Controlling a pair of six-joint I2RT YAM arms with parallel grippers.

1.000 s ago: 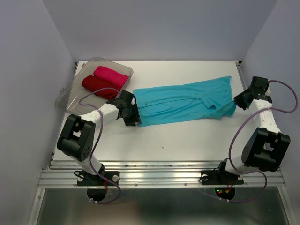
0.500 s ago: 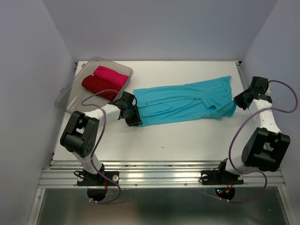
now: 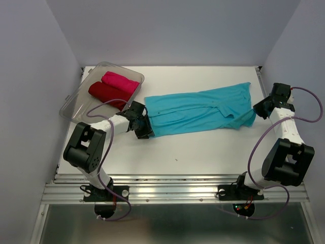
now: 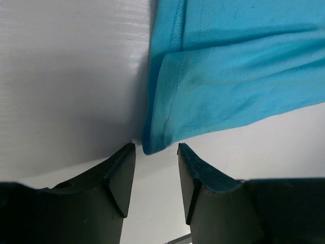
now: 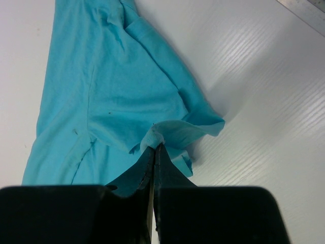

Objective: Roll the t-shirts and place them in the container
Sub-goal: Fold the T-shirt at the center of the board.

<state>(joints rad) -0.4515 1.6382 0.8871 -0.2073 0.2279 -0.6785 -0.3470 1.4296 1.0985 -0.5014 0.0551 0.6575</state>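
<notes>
Starting the roll seems the step in hand: the folded turquoise-blue cloth t-shirt (image 3: 203, 109) lies as a long flat strip across the white table (image 3: 203, 152). The left gripper (image 4: 156, 152) has its jaws spread, the hem's corner just at their mouth. The right gripper (image 5: 154, 152) is pressed together, pinching a fold at the opposite end. Next, the left should close on that hem and turn it over. A dark red rolled t-shirt (image 3: 107, 93) and a bright pink rolled t-shirt (image 3: 121, 81) sit in the clear plastic tub (image 3: 71, 104).
</notes>
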